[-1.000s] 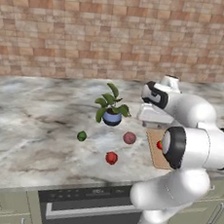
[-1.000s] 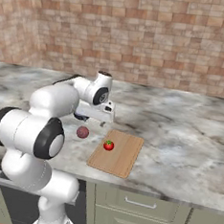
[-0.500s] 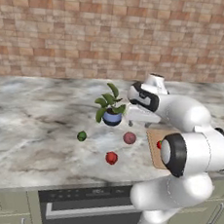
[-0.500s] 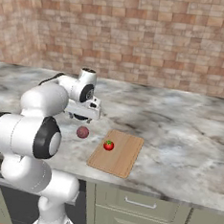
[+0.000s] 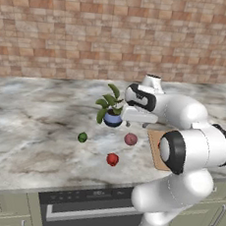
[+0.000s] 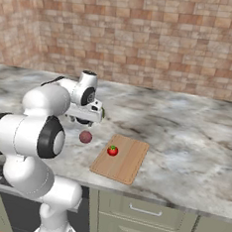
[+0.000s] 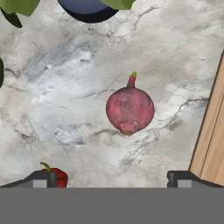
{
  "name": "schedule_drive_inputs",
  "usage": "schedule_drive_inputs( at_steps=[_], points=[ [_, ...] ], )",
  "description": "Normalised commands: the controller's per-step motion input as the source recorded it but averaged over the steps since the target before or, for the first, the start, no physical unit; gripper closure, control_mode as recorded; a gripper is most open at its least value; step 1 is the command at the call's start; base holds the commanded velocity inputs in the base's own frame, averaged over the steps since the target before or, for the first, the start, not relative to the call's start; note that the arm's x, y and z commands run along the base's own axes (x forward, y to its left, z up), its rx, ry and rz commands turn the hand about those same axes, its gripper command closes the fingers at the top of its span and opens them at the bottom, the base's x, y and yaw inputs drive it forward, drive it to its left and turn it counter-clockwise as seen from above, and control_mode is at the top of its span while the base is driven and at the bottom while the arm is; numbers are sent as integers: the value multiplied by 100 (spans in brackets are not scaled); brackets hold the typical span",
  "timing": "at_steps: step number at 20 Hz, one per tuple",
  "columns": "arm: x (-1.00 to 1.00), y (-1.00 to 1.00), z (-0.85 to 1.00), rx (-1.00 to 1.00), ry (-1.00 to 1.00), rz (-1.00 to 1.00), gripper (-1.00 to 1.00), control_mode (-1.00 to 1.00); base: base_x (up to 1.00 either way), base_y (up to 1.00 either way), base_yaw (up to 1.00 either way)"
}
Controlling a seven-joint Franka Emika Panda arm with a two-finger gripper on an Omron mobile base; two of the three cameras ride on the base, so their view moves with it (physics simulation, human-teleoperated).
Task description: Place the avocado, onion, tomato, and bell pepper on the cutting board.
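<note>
Grey marble counter [image 5: 29, 126], brick wall [image 5: 69, 26] behind, oven front [image 5: 85, 211] probably below.

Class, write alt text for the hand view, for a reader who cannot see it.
Looking down at a marble counter, a purplish onion lies in the middle, beyond the open gripper's two fingertips. A red bell pepper peeks in at bottom left, the cutting board's edge runs down the right, and a potted plant's dark pot sits at the top.

White rounded arm [image 5: 191, 143], dark joints, seemingly unmarked
</note>
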Motion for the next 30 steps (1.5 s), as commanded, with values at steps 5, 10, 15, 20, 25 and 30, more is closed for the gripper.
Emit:
schedule_drive_inputs(
  at_steps=[5,10,15,20,25,30],
  points=[
    [21,0,0,-1,0,0,-100,-100,0,0,0],
    [7,0,-16,-1,0,0,-100,-100,0,0,0],
    [15,0,-24,0,0,0,-100,-100,0,0,0],
    [11,0,-29,0,0,0,-100,-100,0,0,0],
    [11,0,-31,0,0,0,-100,-100,0,0,0],
    [0,0,-24,0,0,0,-100,-100,0,0,0]
  ],
)
